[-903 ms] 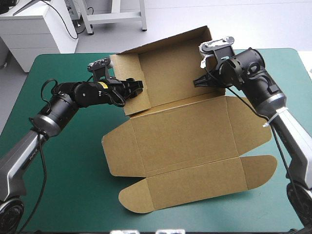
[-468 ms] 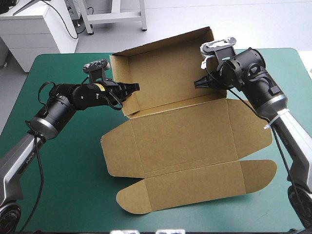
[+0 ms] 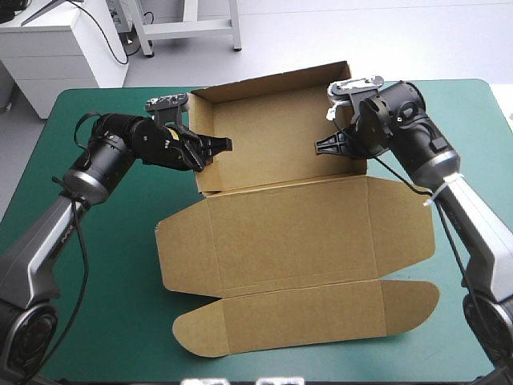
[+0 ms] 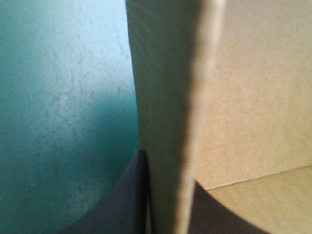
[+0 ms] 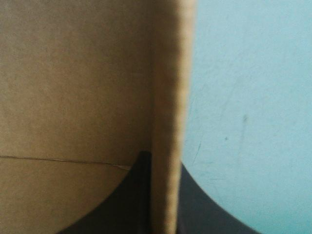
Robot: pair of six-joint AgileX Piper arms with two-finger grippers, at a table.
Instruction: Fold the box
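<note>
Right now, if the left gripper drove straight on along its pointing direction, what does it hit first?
The box: the left gripper is shut on its side wall. Beyond that lies open tray, then probably the box floor or table below, though depth is unclear.

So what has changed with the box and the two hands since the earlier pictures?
The box turned slightly clockwise and slid left; its far walls stand straighter. The left hand and right hand stayed shut on its side walls; the near flaps stayed flat.
</note>
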